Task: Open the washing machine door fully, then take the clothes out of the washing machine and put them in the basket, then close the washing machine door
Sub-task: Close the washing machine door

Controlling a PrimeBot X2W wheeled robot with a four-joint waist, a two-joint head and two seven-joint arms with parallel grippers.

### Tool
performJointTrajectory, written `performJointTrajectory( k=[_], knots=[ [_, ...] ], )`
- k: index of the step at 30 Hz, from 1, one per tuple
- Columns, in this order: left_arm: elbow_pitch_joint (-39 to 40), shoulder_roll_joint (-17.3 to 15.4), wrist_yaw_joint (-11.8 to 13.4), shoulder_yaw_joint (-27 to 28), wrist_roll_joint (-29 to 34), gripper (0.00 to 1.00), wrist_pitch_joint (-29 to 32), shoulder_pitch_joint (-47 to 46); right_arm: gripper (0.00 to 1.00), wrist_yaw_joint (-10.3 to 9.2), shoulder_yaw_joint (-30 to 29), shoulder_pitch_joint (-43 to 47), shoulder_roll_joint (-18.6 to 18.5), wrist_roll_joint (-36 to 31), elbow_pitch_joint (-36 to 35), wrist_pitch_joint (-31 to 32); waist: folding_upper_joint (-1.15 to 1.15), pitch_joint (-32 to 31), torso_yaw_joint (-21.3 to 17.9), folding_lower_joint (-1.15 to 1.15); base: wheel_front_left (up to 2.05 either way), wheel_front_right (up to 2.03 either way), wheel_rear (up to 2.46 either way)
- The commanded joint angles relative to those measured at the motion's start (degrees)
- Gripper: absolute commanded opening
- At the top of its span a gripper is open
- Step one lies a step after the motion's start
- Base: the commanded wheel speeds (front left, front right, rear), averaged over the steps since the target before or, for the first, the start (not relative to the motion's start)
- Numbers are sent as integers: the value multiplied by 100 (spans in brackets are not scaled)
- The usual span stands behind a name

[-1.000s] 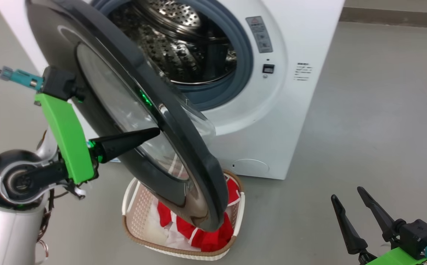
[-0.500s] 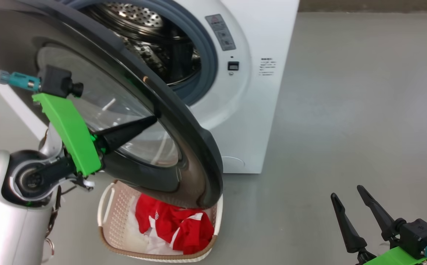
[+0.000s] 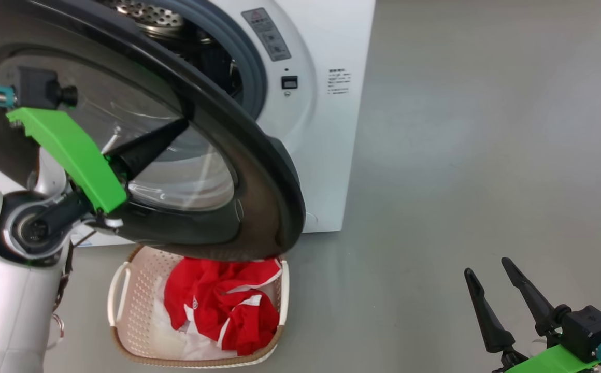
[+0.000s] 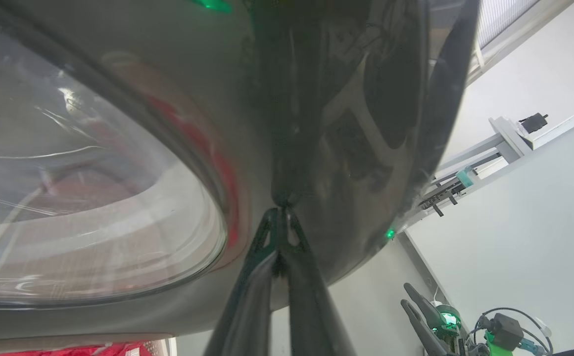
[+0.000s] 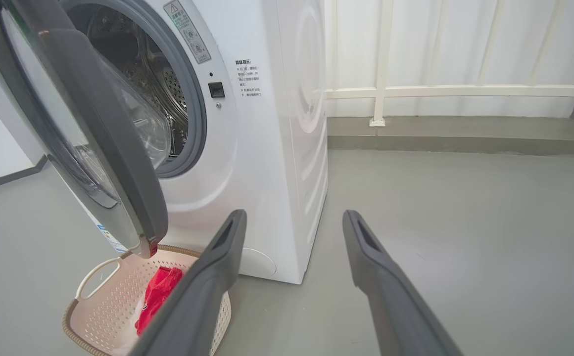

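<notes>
The washing machine door (image 3: pixel 259 171) stands partly open, its black rim hanging over the basket (image 3: pixel 140 290). My left gripper (image 3: pixel 181 125) is shut, and its tip presses on the door's outer face (image 4: pixel 346 123) beside the glass window; it holds nothing. In the basket lie the red and white clothes (image 3: pixel 217 305). The white washing machine (image 3: pixel 326 129) shows its steel drum (image 5: pixel 168 89) behind the door (image 5: pixel 99 123). My right gripper (image 3: pixel 487 267) hangs open and empty at the lower right, well off from the machine. In the right wrist view its fingers (image 5: pixel 294 217) spread to the right of the basket (image 5: pixel 114 296) and clothes (image 5: pixel 161 291).
Bare grey floor (image 3: pixel 461 155) stretches to the right of the machine. A white railing (image 5: pixel 440 91) and wall run behind it. The basket stands on the floor right in front of the machine, under the door's lower edge.
The head view has shifted, so the machine sits further left. The door has swung closer to the opening with my shut left gripper against it. The right gripper has moved a little.
</notes>
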State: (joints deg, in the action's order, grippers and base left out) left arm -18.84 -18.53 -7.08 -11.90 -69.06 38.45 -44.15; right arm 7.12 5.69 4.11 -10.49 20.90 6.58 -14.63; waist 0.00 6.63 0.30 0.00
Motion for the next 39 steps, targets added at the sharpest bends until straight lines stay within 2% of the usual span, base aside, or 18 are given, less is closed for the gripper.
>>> performJointTrajectory(
  k=[1,17,23,36,37,39],
  knots=[
    [30,-261,-41,150,31,0,-170,-369,100,36,84,-241,-66,-68,-148,-37,0,67,-107,0,0,0,0],
    [-855,-591,-41,-125,-116,0,-1148,-964,100,36,88,-360,73,-84,-166,-37,0,281,-681,0,0,0,0],
    [-1042,-683,-41,-263,-203,0,-1337,-1071,100,36,71,-357,88,-86,-166,-37,0,280,-777,0,0,0,0],
    [-1136,-832,-41,-730,-517,0,-1657,-880,100,36,55,-284,48,-93,-156,-37,0,109,-525,0,0,0,0],
    [-1116,-848,-41,-755,-543,5,-1708,-832,100,36,60,-273,35,-92,-153,-37,0,85,-490,0,0,0,0],
    [-1046,-868,-41,-815,-615,23,-1773,-719,100,36,70,-252,6,-87,-147,-37,0,47,-418,0,0,0,0]
  ],
)
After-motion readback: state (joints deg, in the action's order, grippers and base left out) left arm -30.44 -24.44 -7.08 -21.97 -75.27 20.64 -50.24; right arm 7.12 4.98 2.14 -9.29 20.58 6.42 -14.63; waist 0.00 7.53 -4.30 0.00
